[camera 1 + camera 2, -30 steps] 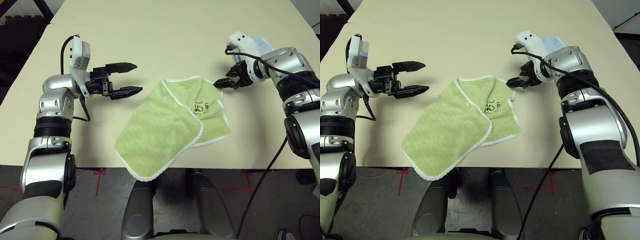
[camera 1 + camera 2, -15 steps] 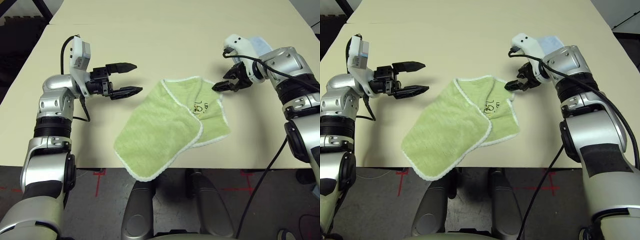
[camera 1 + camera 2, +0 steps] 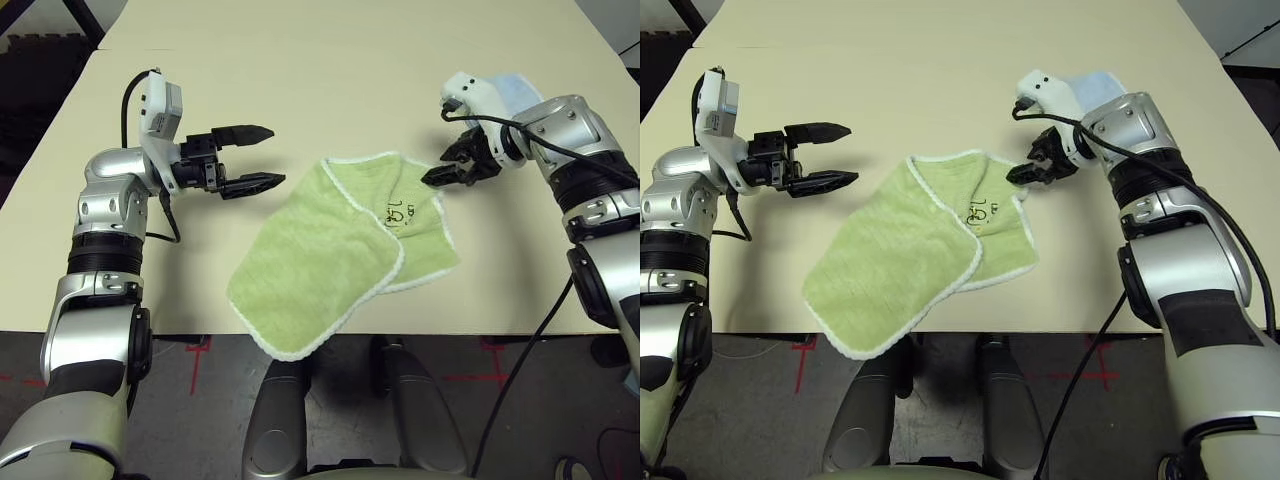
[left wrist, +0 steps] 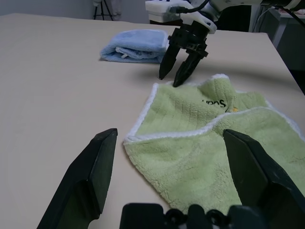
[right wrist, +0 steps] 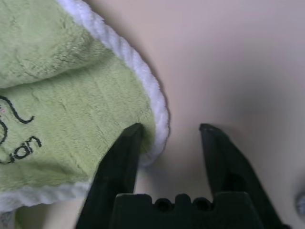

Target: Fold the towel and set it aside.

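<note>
Near the worktop's (image 3: 320, 60) front edge lies the towel (image 3: 330, 255), half-folded, long axis running from 7 to 1 o'clock. My right tool (image 3: 434, 177) has narrowed, fingers straddling its far corner, not yet clamped; my left tool (image 3: 262, 156) stays apart.

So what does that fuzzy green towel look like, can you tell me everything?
The light green terry-cloth towel has white stitched edging and dark embroidered lettering near its far right corner. It lies on the cream table, partly folded, one flap over the other, its near corner at the table's front edge. The right gripper has its jaws around the edging at that far corner, one finger on the cloth.
</note>
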`<state>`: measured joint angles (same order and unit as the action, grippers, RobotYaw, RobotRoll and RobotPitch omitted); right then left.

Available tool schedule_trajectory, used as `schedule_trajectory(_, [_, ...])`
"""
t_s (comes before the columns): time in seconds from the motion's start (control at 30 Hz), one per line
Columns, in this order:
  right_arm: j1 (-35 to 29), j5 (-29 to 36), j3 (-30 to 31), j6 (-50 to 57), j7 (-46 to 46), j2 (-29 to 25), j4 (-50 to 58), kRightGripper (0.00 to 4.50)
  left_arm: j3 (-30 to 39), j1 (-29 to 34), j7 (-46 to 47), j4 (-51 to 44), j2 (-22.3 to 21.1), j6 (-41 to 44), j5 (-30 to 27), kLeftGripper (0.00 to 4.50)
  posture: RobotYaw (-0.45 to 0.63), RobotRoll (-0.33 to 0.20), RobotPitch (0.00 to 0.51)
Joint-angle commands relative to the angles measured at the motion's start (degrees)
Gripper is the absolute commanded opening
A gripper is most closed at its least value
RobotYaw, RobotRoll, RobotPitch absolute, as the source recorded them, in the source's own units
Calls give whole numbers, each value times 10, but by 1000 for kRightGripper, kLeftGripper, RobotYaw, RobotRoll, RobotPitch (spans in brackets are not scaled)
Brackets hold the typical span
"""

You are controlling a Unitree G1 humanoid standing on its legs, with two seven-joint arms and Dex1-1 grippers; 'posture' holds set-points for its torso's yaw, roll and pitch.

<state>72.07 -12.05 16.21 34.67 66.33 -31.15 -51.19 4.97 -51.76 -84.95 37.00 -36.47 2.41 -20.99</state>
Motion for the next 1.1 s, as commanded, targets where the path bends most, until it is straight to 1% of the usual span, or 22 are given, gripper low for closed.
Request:
schedule_trajectory(0.03, [-29,-4,17,6,11,5,-4,1708,-8,-1,-8,5,-5,-1,9,4500,71,0,331])
schedule_trajectory(0.07, [-30,-5,17,6,12,5,-3,1292,-8,-2,-9,5,-5,-1,9,4500,71,0,331])
schedule_trajectory(0.17, [-28,-8,20,1,18,3,-1,231,-9,-6,-10,10,-4,0,11,4500,67,0,329])
schedule_trajectory(0.2, [-27,-9,21,-1,21,3,-1,56,-9,-8,-11,13,-4,0,12,4500,67,0,329])
schedule_trajectory(0.37, [-22,-8,25,-10,28,3,0,56,-11,-16,-17,25,-5,-2,16,4500,60,0,322])
schedule_trajectory(0.47, [-21,-1,17,-6,22,3,4,56,-12,-19,-19,29,-5,0,17,4500,58,0,319])
schedule_trajectory(0.57, [-16,41,-38,-3,2,10,7,56,-10,-17,-12,28,-6,12,15,4500,61,0,314])
schedule_trajectory(0.63, [-24,66,-70,-21,-13,10,18,56,-9,-13,-9,24,-6,20,14,4500,60,0,312])
schedule_trajectory(0.73, [-47,104,-116,-77,-38,13,41,56,-6,-5,-1,14,-9,32,11,4500,64,0,307])
schedule_trajectory(0.83, [-82,164,-195,-208,-86,32,56,56,-5,9,14,-3,-12,40,13,4500,69,0,303])
schedule_trajectory(0.87, [-90,172,-208,-239,-101,36,57,56,-4,13,19,-9,-12,43,12,4500,75,0,300])
schedule_trajectory(0.97, [-96,177,-220,-315,-127,44,42,56,-1,23,38,-28,-10,57,7,4500,84,0,294])
schedule_trajectory(1.1, [-83,178,-226,-420,-164,64,10,56,2,30,72,-43,-2,69,6,4500,88,0,286])
